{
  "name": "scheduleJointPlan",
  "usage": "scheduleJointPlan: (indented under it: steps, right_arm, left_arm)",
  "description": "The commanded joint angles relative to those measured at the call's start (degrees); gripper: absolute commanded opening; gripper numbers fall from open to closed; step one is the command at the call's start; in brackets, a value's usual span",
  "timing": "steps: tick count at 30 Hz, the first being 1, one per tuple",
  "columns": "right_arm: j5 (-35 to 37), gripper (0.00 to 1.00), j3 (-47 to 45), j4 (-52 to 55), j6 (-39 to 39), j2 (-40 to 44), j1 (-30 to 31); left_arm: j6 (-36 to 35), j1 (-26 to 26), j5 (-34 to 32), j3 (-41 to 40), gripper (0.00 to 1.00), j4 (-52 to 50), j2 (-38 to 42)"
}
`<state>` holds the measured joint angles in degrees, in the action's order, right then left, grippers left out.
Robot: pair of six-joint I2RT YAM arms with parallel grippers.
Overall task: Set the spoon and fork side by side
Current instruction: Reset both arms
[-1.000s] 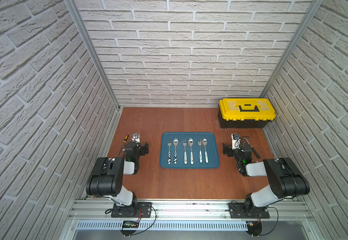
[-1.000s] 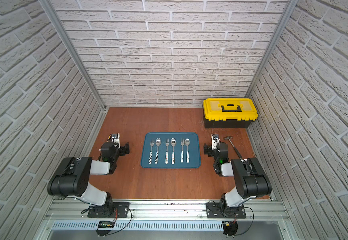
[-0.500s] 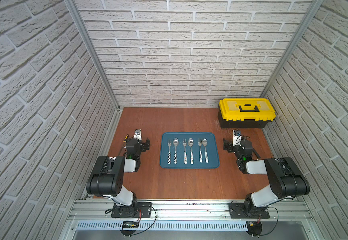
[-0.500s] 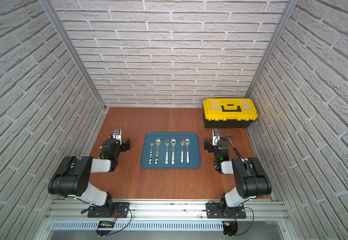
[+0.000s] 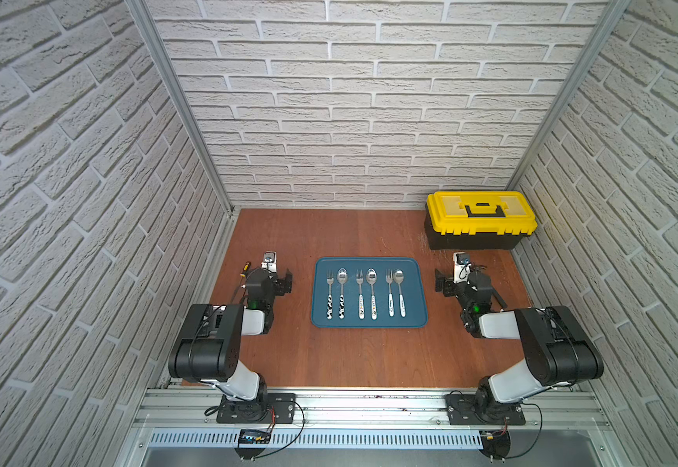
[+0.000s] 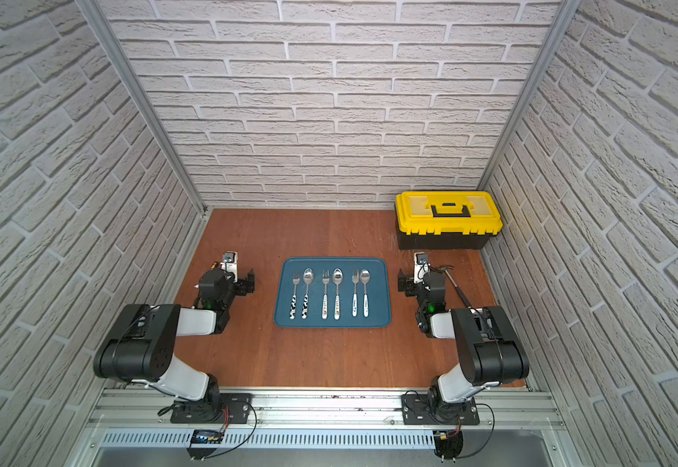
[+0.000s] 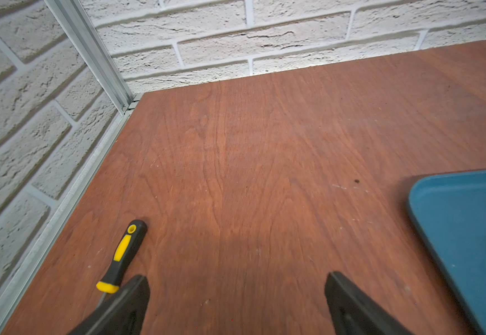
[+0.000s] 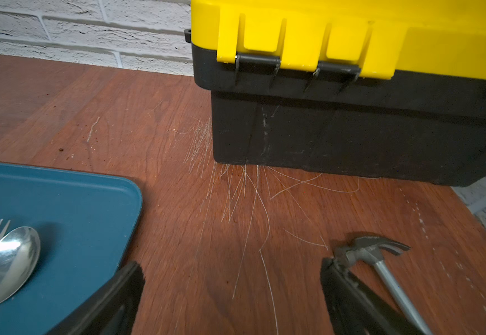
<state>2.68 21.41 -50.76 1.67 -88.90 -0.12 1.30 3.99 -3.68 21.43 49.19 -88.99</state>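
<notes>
On the blue tray [image 5: 369, 321], the spoon [image 5: 398, 277] nearest the tray's right edge lay just beside a fork [image 5: 389, 278], with two more such pairs in the same row. The left gripper [image 5: 283, 283] stood left of the tray and the right gripper [image 5: 443, 283] right of it, both with fingers spread wide and holding nothing. A yellow toolbox [image 5: 481, 218] sat beyond the tray's far right corner.

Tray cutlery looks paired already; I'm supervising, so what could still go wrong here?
1. The open right end effector sits right beside the hammer; moving could knock it.
2. The open left end effector is by the screwdriver: same risk.
3. Clipping the tray could scatter the cutlery.
</notes>
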Motion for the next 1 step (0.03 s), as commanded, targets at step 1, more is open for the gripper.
scheduleJointPlan:
  steps: [1]
  right_arm:
    - [0.2, 0.99, -0.1, -2.4, -1.0, 0.4, -0.3]
  left_arm:
    - [-0.4, 0.2, 0.9, 0.8, 0.98, 1.1, 0.1]
